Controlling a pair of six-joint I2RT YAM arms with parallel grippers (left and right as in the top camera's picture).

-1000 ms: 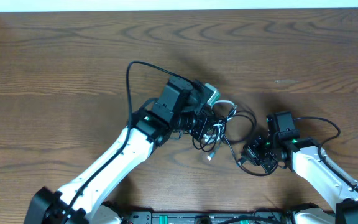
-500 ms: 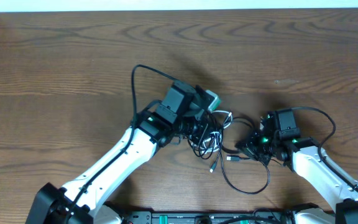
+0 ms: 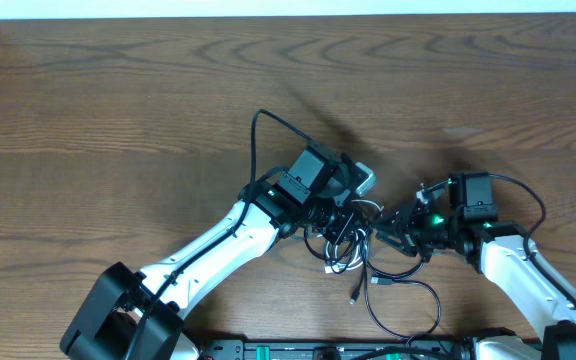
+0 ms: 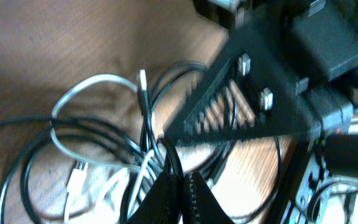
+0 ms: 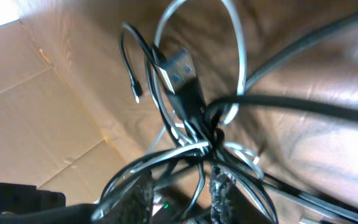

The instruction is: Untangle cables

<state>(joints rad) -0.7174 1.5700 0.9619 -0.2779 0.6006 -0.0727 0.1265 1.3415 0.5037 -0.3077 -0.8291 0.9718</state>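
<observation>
Item: cables (image 3: 346,240), one tangled bundle, held up by the left pincer over the table (image 3: 118,100) at its front middle, between the two arms. Contents: several thin black strands, a white cable (image 4: 82,180) threaded through them, and a flat metal plug (image 5: 179,71) standing up from the knot. Left pincer (image 3: 336,215): closed at the left edge of the bundle, apparently nipping a black strand, though the wrist view is too blurred to tell which. Right pincer (image 3: 396,226): jaws standing partly apart, strands passing between the fingers (image 5: 219,186) with no clear clamp on them. Change over the last second: the right pincer has let go and come leftward, up against the knot; the left arm has swung right and carried the bundle a little toward the front edge. A long black loop (image 3: 403,305), earlier bunched at the right pincer, now lies slack on the table in front of the bundle, and a small plug end trails just beside it. Meaning for the task: one strand seems partly drawn out, but the core knot is still tight, so most of the work remains; the right pincer looks placed for a fresh grip. Brands, labels, writing: none legible on the cables, the plug or the arms.
</observation>
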